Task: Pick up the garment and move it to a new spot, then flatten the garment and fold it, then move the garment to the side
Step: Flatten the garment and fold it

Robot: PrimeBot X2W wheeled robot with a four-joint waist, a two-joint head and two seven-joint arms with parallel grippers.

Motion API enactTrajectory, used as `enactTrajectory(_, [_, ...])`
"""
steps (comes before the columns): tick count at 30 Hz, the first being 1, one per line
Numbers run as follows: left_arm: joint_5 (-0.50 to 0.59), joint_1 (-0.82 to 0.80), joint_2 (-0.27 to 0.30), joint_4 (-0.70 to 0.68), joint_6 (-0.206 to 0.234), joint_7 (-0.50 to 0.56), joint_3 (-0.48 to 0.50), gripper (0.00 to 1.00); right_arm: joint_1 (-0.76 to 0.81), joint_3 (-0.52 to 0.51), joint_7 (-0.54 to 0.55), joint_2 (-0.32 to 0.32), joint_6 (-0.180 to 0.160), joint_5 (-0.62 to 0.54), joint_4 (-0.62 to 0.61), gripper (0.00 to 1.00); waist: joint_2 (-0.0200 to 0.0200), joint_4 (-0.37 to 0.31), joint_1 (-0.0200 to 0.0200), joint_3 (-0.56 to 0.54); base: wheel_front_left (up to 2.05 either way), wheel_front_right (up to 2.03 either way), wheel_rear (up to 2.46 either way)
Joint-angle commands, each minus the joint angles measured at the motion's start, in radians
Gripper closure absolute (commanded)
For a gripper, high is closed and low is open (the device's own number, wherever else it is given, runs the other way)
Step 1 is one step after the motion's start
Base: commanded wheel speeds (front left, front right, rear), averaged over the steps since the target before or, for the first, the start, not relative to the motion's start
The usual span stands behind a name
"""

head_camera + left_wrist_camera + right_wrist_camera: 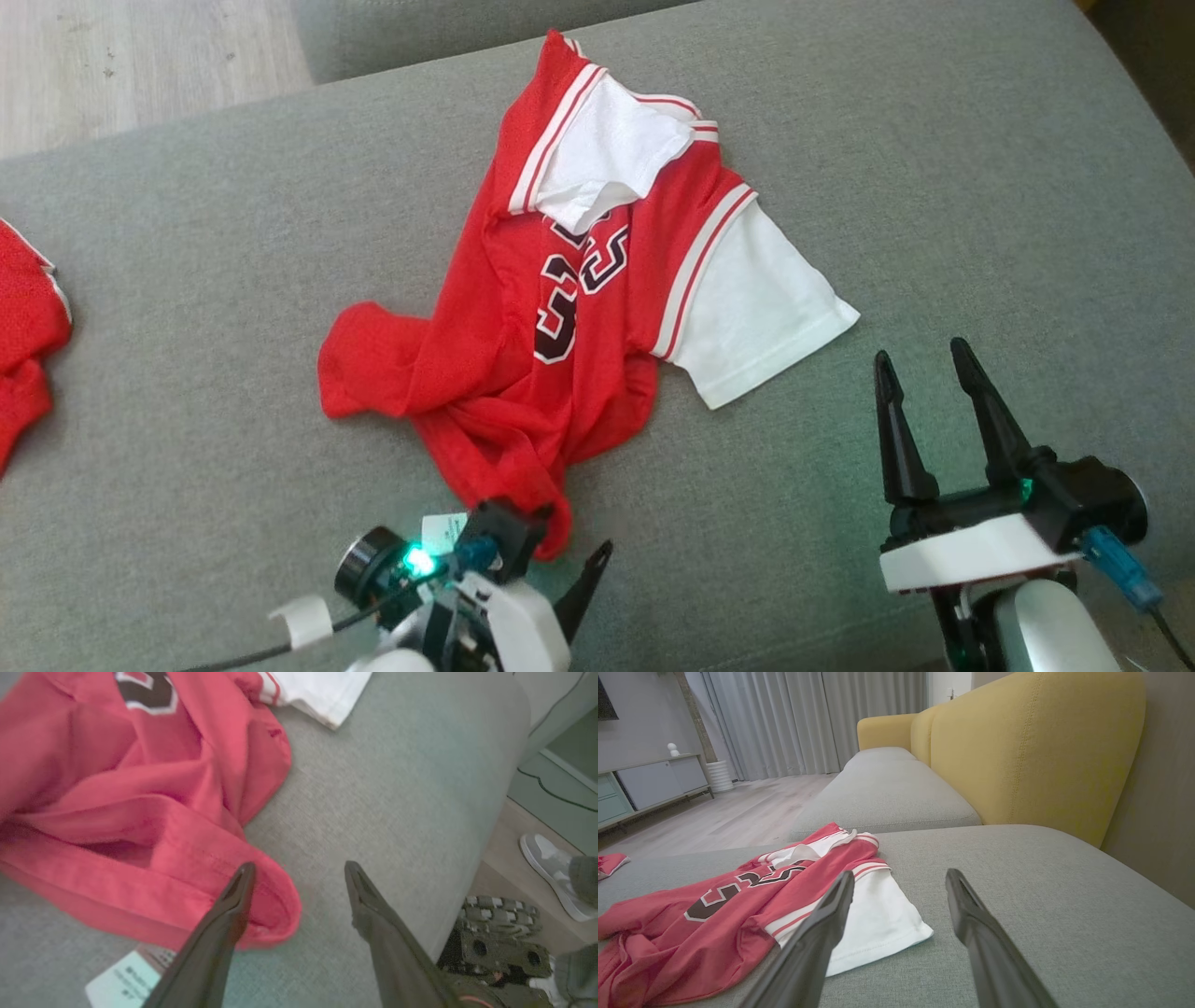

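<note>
1. Garment (560,308), a red mesh basketball jersey with white sleeves and dark numerals, lies crumpled in the middle of the grey woven sofa cushion (934,187).
2. One white sleeve spreads flat on the robot's right. The other is folded over the chest, and the red hem is bunched at the near edge.
3. The left gripper (299,868) sits at that hem with its fingers wide apart. One finger is over the red fabric and the other over bare cushion. I cannot tell whether either touches the cloth.
4. The right gripper (922,355) hovers just beside the flat sleeve, fingers wide, holding nothing.
5. A pale paper tag (121,980) lies by the hem.
6. A second red cloth (28,336) lies at the cushion's left edge, well apart.
</note>
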Motion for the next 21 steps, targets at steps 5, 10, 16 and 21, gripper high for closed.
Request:
enactTrajectory(5, [0.023,-0.009,0.049,-0.025,0.026,0.013,0.022,0.12,-0.014,0.025,-0.011,-0.005,0.008,-0.006,-0.029,0.0,-0.0001,-0.004,0.0,0.0,0.0,0.0,0.0])
enactTrajectory(10, [0.019,0.003,0.062,-0.003,0.04,0.008,0.029,0.7,-0.012,0.025,-0.011,-0.005,0.008,-0.007,-0.027,0.0,-0.0001,-0.003,0.0,0.0,0.0,0.0,0.0])
enactTrajectory(16, [-0.081,0.05,0.039,-0.026,0.065,-0.054,0.109,1.0,-0.004,0.014,-0.011,-0.005,0.008,-0.01,-0.025,0.0,-0.0001,0.012,0.0,-0.009,0.0,0.0,0.0])
enactTrajectory(21, [-0.191,0.141,0.052,-0.113,0.116,-0.127,0.229,1.0,0.011,0.001,-0.011,-0.005,0.008,-0.018,-0.028,0.0,-0.0001,0.046,0.0,-0.023,0.0,0.0,0.0])
